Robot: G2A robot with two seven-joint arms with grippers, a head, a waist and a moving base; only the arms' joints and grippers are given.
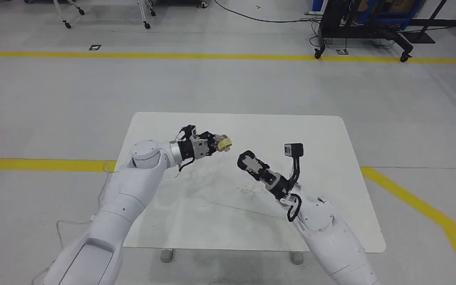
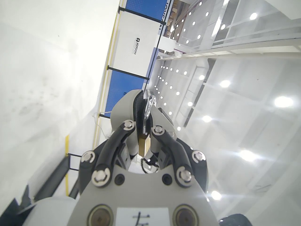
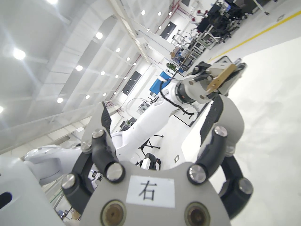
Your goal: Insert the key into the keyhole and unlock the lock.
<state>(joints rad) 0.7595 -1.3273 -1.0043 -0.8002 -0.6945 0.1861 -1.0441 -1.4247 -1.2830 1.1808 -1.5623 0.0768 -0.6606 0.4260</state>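
Here, at centre frame, we are seeing the left gripper [image 1: 217, 144] pinching the brass lock [image 1: 226, 143]. Lower right of it, the right gripper [image 1: 242, 159] is gaping.

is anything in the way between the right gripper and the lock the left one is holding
Nothing visible does. The right gripper, open and empty, faces the lock clamped in the left gripper, with only open air above the table between them.
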